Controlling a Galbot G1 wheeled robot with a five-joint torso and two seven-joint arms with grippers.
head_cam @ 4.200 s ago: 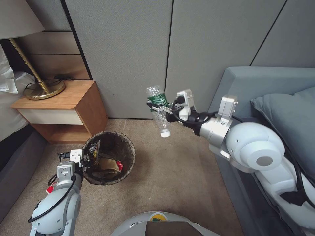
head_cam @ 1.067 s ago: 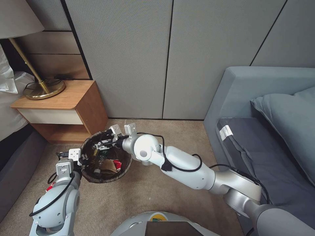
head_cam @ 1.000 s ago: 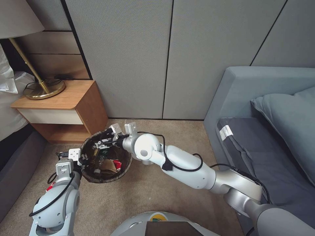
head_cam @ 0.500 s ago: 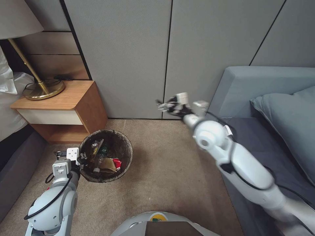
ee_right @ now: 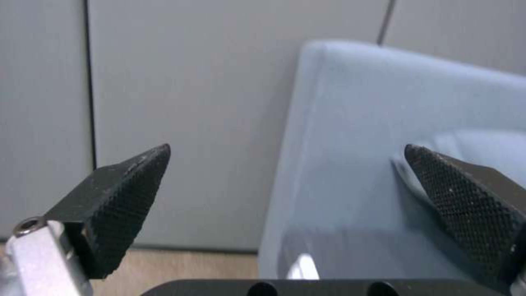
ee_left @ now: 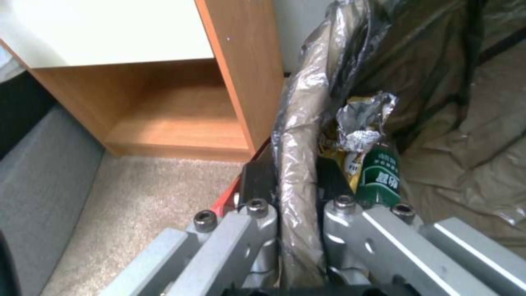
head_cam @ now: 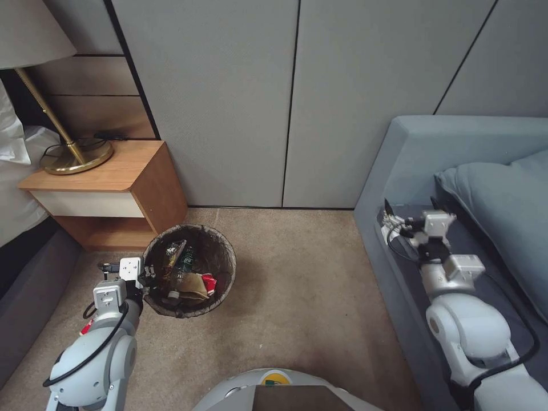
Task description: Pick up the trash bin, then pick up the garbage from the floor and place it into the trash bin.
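Above the carpet beside the nightstand (head_cam: pixel 108 188), our left gripper (head_cam: pixel 149 278) pinches the trash bin (head_cam: pixel 220 251) by its bag-lined rim, a light, slippery hold. The bottle (head_cam: pixel 181 268) lies inside. Our right gripper (ee_right: pixel 285 197) moves spread and empty over the sofa (head_cam: pixel 456 137).

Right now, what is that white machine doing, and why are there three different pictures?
It is a robot with two arms. One camera sits on its head, looking down at the carpet. One sits on each wrist, close to the fingers. The left gripper pinches the rim of the trash bin, which you see close up in the left wrist picture. Inside lie wrappers and a green-labelled bottle. The right gripper is open and empty, over the blue sofa.
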